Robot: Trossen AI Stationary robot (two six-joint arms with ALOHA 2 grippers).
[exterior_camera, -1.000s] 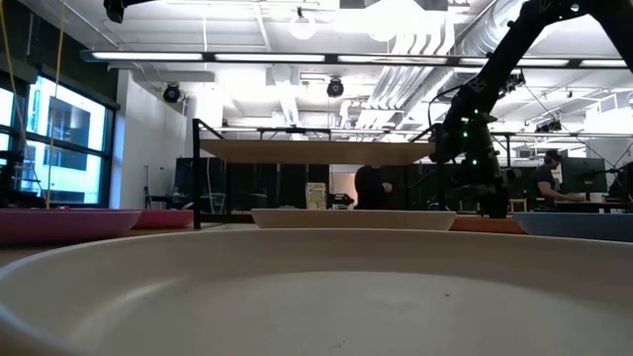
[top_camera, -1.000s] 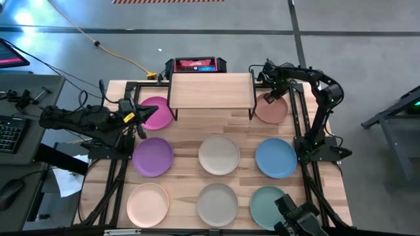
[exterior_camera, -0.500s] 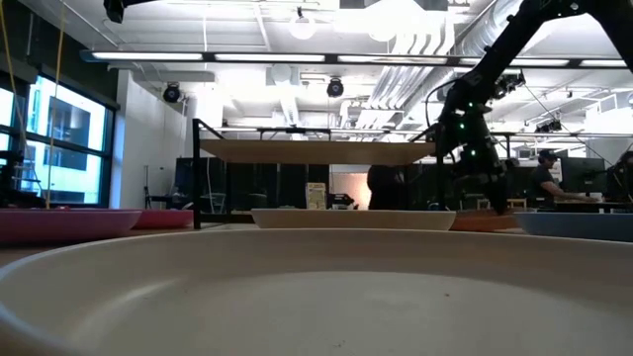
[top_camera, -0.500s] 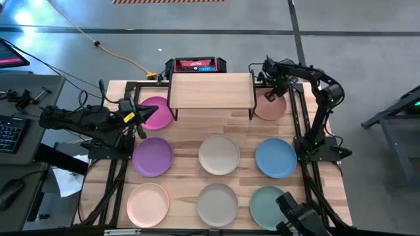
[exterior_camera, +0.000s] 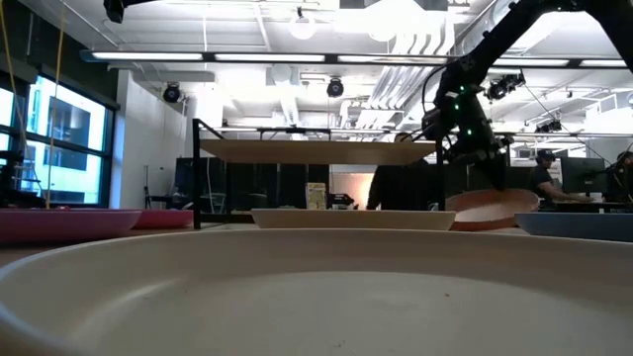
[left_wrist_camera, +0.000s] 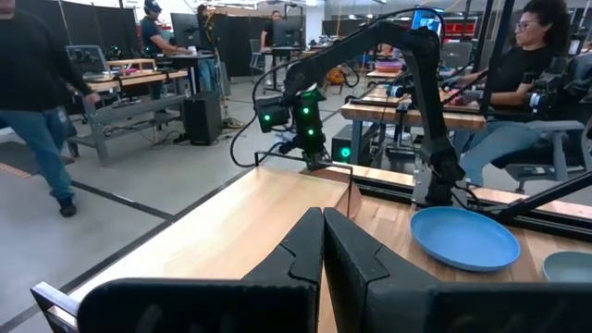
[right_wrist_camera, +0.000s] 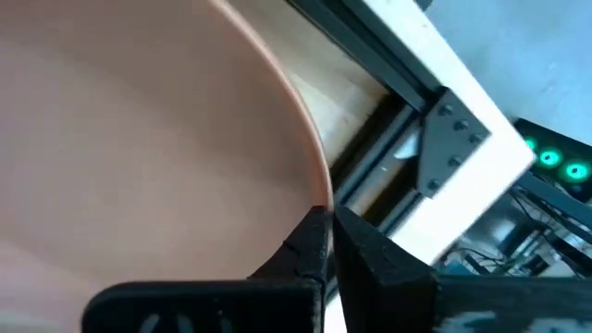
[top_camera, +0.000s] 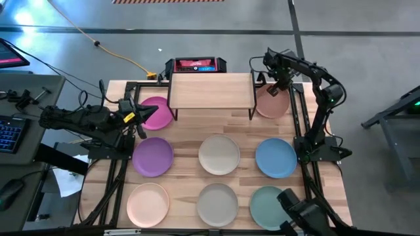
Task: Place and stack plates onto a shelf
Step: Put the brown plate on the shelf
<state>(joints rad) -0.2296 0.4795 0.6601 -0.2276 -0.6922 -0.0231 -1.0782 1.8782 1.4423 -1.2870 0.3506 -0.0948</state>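
The left gripper rests closed at the worktop's left edge beside the pink plate. Right of the shelf, the right gripper pinches the peach plate's rim, tilting it up.

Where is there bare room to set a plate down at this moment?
The shelf top is bare end to end. On the table, only the strip between the shelf's legs and the cream plate lies free. The rest is crowded with plates; the right gripper holds the peach plate by its rim.
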